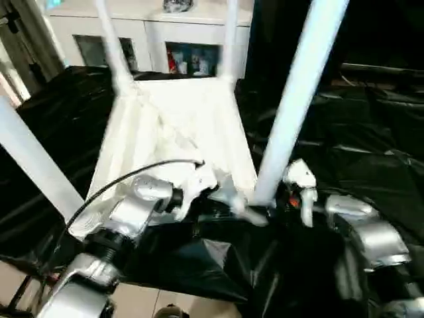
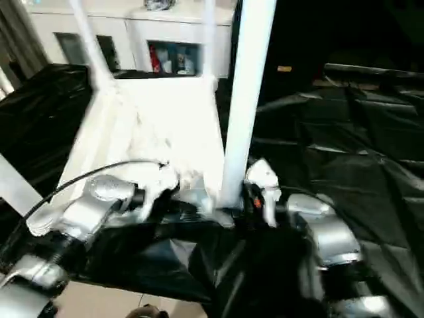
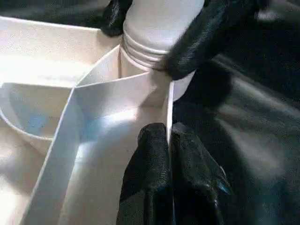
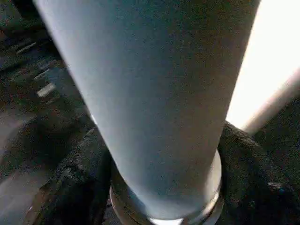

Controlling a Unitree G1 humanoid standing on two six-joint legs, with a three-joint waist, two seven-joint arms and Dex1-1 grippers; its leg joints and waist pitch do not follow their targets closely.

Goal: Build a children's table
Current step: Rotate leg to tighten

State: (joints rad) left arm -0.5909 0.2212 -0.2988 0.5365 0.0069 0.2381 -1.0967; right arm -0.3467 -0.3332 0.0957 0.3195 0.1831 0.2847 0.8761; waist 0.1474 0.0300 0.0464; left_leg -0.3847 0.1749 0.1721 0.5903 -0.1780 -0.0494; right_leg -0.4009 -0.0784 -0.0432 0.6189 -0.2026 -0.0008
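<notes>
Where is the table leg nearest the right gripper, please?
The leg stands in the tabletop's near right corner socket, the right gripper at its base.

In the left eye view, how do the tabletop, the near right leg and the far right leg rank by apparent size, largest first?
1. tabletop
2. near right leg, enlarged by closeness to the camera
3. far right leg, thinnest, partly cut off at the top

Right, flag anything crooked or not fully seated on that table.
The near right leg leans off vertical, and threads still show above its corner socket, so it looks not fully screwed in. The right gripper holds its base; the left gripper pinches the tabletop rim.
</notes>
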